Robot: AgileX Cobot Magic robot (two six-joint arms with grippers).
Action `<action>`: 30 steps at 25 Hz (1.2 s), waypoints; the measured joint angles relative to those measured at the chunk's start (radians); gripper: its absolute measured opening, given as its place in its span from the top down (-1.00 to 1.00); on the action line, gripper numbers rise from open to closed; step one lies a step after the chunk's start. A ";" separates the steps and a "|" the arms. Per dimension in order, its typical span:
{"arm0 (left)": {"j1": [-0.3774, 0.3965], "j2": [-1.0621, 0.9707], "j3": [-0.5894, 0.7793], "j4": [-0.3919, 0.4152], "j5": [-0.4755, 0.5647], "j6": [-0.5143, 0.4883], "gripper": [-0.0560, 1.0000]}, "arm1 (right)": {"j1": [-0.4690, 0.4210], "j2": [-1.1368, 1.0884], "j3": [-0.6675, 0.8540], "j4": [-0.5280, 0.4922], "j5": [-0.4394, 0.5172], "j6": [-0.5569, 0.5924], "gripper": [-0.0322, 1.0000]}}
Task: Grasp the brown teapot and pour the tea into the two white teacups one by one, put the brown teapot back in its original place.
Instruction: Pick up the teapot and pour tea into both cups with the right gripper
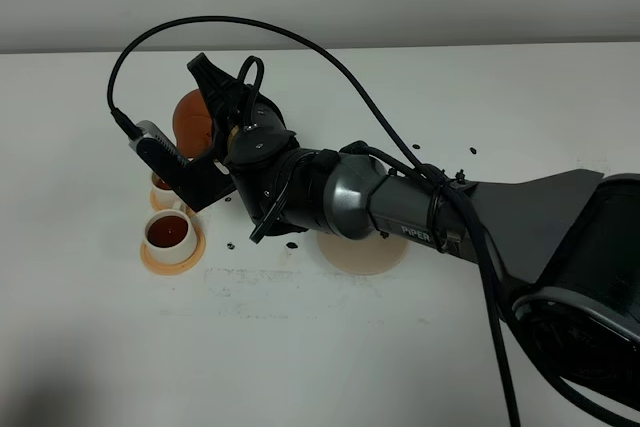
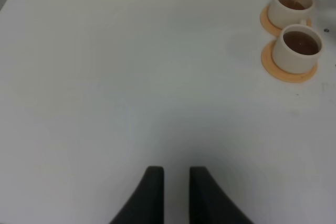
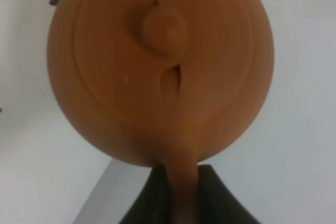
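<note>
My right gripper (image 1: 222, 99) reaches across to the left and is shut on the loop handle of the brown teapot (image 1: 192, 117), held tilted in the air above the cups. In the right wrist view the teapot (image 3: 157, 66) fills the frame, its handle between my gripper (image 3: 184, 192). The two white teacups stand on orange saucers: the near one (image 1: 168, 232) (image 2: 300, 48) holds tea; the far one (image 2: 293, 6) holds tea with a thin stream falling in, and is mostly hidden in the high view. The beige coaster (image 1: 372, 255) lies bare under my arm. My left gripper (image 2: 177, 182) is empty, jaws nearly together.
The white table (image 1: 330, 347) has small dark specks (image 1: 232, 244) around the cups and the coaster. The right arm's black cable (image 1: 300, 42) loops above the teapot. The wrist camera housing (image 1: 160, 152) hangs over the far cup.
</note>
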 joint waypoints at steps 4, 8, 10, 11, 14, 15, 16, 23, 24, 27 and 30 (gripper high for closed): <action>0.000 0.000 0.000 0.000 0.000 0.000 0.69 | 0.000 0.000 0.000 -0.006 -0.001 0.000 0.77; 0.000 0.000 0.000 0.000 0.000 0.000 0.69 | 0.000 0.000 0.000 -0.023 -0.004 0.000 0.77; 0.000 0.000 0.000 0.000 0.000 0.000 0.69 | 0.000 0.000 0.000 -0.025 -0.006 0.000 0.77; 0.000 0.000 0.000 0.000 0.000 0.000 0.69 | 0.000 0.000 0.000 -0.026 -0.006 -0.001 0.77; 0.000 0.000 0.000 0.000 0.000 0.000 0.69 | 0.000 0.000 0.000 -0.043 -0.008 0.000 0.77; 0.000 0.000 0.000 0.000 0.000 0.000 0.69 | 0.000 0.000 0.000 -0.052 -0.008 0.000 0.77; 0.000 0.000 0.000 0.000 0.000 0.000 0.69 | 0.000 0.000 0.000 -0.057 -0.009 0.000 0.77; 0.000 0.000 0.000 0.000 0.000 0.000 0.69 | 0.000 0.000 0.000 -0.086 -0.011 0.000 0.77; 0.000 0.000 0.000 0.000 0.000 0.000 0.69 | 0.000 0.000 0.000 -0.092 -0.012 0.000 0.77; 0.000 0.000 0.000 0.000 0.000 -0.002 0.69 | 0.000 0.000 0.000 -0.102 -0.014 0.000 0.77; 0.000 0.000 0.000 0.000 0.000 -0.002 0.69 | 0.000 0.000 0.000 -0.102 -0.015 0.000 0.77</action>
